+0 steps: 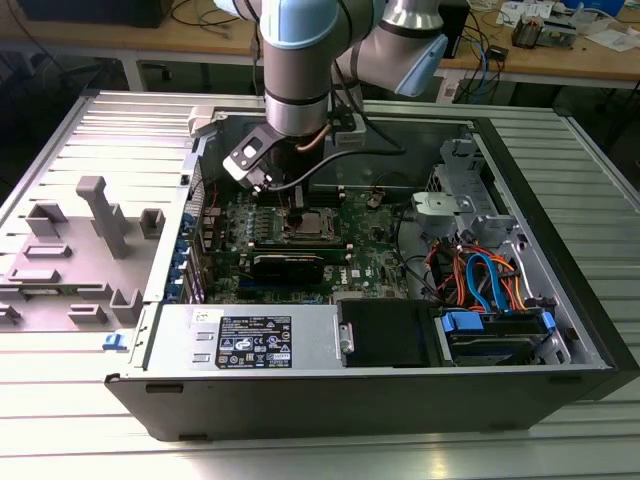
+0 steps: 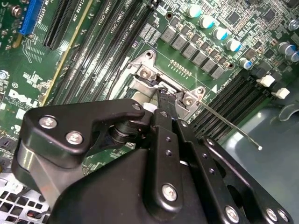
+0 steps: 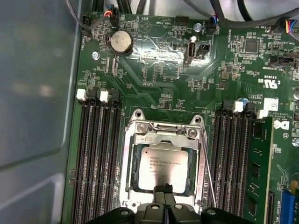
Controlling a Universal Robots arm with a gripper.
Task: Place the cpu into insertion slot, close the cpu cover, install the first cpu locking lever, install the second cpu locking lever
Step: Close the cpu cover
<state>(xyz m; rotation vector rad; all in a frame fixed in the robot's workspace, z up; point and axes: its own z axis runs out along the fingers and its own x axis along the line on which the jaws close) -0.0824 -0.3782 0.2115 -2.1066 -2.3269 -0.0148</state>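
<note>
- I am the arm [image 1: 298,70], reaching straight down into an open computer case [image 1: 560,330] that lies on a slatted metal desk [image 1: 600,440].
- My jaws are drawn together, with nothing visible between them. In the first wrist view, one fingertip [image 3: 160,190] sits at the edge of the cpu [image 3: 163,163].
- The cpu lies flat in the insertion slot [image 3: 126,182], with its dull silver top facing up. The slot is set into the green circuit board [image 3: 163,79].
- The cpu cover [image 3: 163,136] lies down around the chip, and the chip's top shows through the cover's window.
- A thin metal lever [image 3: 209,177] runs just beside the slot. In the second wrist view its free end reaches out past the board's edge.
- Long black memory slots [image 3: 96,158] flank the insertion slot closely on two sides.
- A round coin battery [image 3: 120,42] sits on the board, well apart from the slot.
- In the second wrist view, the black body of my jaws blocks much of the slot from sight.
- Orange and blue cables [image 1: 480,280] are bundled in the case, toward the exterior view's right of the board.
- Grey plastic fixtures [image 1: 100,215] stand on the desk outside the case, at the exterior view's left.
</note>
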